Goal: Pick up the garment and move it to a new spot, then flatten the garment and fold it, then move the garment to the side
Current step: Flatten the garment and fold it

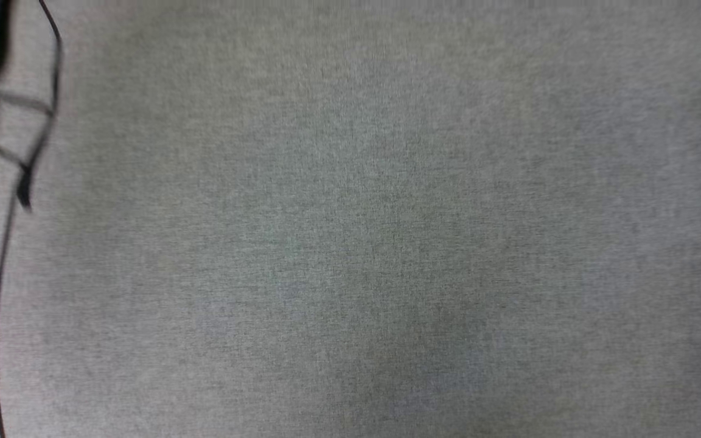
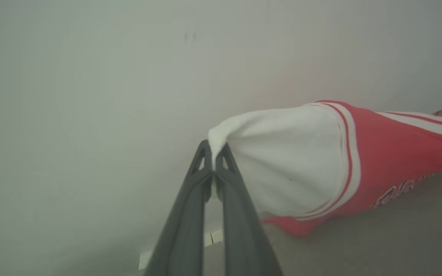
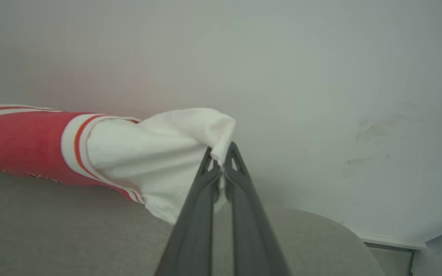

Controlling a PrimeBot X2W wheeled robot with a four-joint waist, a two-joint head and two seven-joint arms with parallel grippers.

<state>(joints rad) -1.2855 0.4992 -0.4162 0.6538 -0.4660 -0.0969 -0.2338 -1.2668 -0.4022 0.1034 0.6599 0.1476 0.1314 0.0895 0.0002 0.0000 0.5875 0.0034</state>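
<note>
I am pinching the bunched tip of one white sleeve of the garment in my left gripper, fingers closed tight on the cloth, and my right gripper is gripping the other sleeve's tip likewise. The red body is stretching between them, over the grey fabric surface; I cannot tell whether it is touching. A pale wall is standing on the far side

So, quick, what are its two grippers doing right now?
Left gripper: closed, pinching the garment by white cloth.
Right gripper: closed, pinching the garment too.
</note>
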